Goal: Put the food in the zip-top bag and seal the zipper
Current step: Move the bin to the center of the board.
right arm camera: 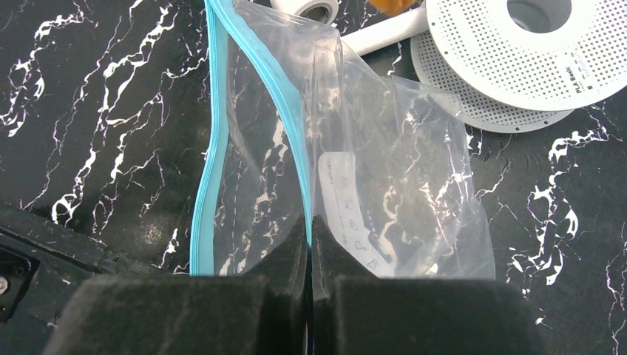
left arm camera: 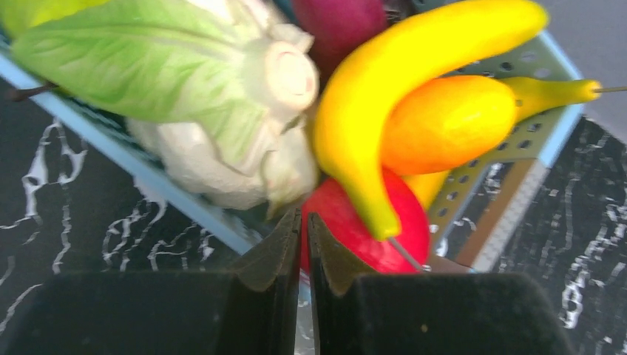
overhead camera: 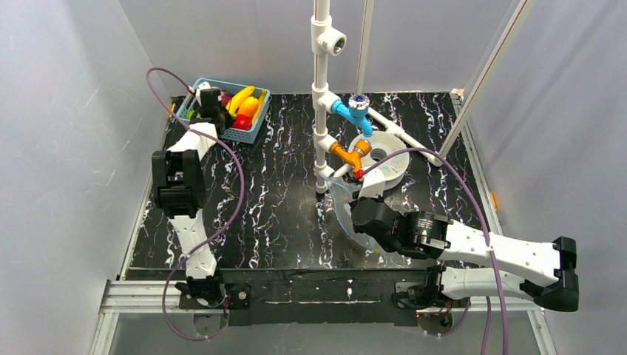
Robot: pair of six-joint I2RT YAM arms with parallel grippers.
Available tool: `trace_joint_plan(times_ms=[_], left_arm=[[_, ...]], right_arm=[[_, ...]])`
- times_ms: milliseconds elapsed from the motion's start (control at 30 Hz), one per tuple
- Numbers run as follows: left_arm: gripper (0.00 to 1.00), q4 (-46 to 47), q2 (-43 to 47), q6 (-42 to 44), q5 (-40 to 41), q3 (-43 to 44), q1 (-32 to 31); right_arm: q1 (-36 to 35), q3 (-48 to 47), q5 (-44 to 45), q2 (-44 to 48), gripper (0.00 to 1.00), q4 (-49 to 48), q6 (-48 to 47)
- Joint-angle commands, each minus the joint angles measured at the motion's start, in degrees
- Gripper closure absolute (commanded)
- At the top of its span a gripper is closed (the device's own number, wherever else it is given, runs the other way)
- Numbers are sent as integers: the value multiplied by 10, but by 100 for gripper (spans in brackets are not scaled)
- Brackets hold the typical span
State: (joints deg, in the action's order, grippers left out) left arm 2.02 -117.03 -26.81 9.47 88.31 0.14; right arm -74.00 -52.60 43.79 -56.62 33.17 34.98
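Observation:
The zip-top bag (right arm camera: 399, 170) is clear, with a white label (right arm camera: 347, 214). It stands at mid-table by the pipe post, as the top view (overhead camera: 341, 208) shows. Its mouth gapes, with the two teal zipper (right arm camera: 296, 140) strips apart. My right gripper (right arm camera: 309, 225) is shut on the nearer strip. The food sits in the blue basket (overhead camera: 248, 134) at the far left: a leafy cabbage (left arm camera: 214, 96), a banana (left arm camera: 392, 89), an orange fruit (left arm camera: 444, 122) and a red fruit (left arm camera: 384, 233). My left gripper (left arm camera: 303, 222) is at the basket's near rim (left arm camera: 170, 188), jaws together, nothing seen between them.
A white pipe frame (overhead camera: 321, 89) with blue (overhead camera: 355, 111) and orange (overhead camera: 353, 155) fittings stands at the centre back. A white perforated spool (right arm camera: 517, 52) lies just beyond the bag. Grey walls close in both sides and the back of the black marbled table (overhead camera: 281, 214).

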Motion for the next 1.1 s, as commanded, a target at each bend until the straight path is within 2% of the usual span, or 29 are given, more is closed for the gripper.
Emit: trace_joint_plan(times_ms=[0, 133, 300, 400, 667, 900, 967, 1067], left_arm=[[90, -76, -17, 24, 57, 32, 20], [85, -195, -71, 32, 51, 119, 31], [84, -338, -127, 59, 20, 225, 33], [84, -399, -127, 51, 20, 240, 35], [83, -390, -16, 15, -11, 52, 36], [81, -379, 97, 4, -41, -77, 36], [78, -377, 131, 11, -42, -104, 36], [66, -379, 175, 32, -31, -120, 36]], right_arm=[[5, -3, 16, 2, 99, -13, -10], [7, -4, 15, 2, 99, -12, -10], [10, -4, 13, 6, 99, -10, -4], [11, -7, 13, 3, 99, -9, -4], [10, -24, -18, -20, 99, -8, -3], [10, -46, -34, -47, 99, 7, -7], [10, -53, -44, -56, 99, 5, -10], [10, -75, -57, -77, 99, 14, -11]])
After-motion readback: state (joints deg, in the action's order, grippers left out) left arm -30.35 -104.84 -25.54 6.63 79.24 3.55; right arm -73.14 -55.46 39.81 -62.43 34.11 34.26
